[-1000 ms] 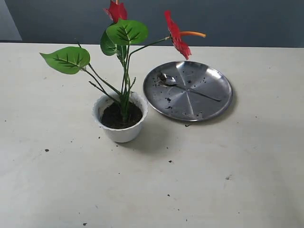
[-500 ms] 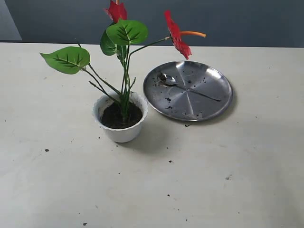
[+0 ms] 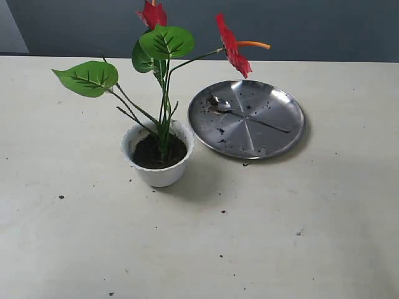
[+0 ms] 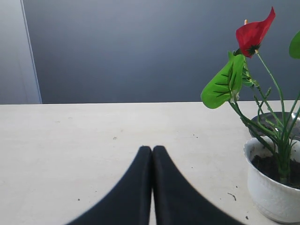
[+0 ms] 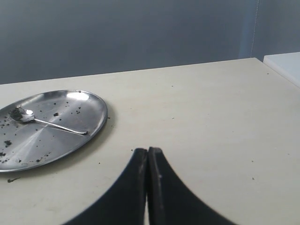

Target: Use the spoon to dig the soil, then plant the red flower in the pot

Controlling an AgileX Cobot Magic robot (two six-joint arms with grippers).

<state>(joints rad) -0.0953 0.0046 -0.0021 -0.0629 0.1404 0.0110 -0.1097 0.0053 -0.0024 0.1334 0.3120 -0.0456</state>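
Stems of the red flower (image 3: 163,93) stood upright in the soil (image 3: 158,152) inside the white pot (image 3: 158,174), which sat on the table (image 3: 75,237) just left of the steel plate (image 3: 274,134) in the exterior view. On that plate lay the spoon (image 3: 221,104), bowl at the far-left rim and handle running toward the centre, dark specks scattered around it. Both arms stayed out of the exterior shot; the left gripper (image 4: 152,151) and the right gripper (image 5: 147,152) each showed fingers pressed tip to tip, holding nothing.
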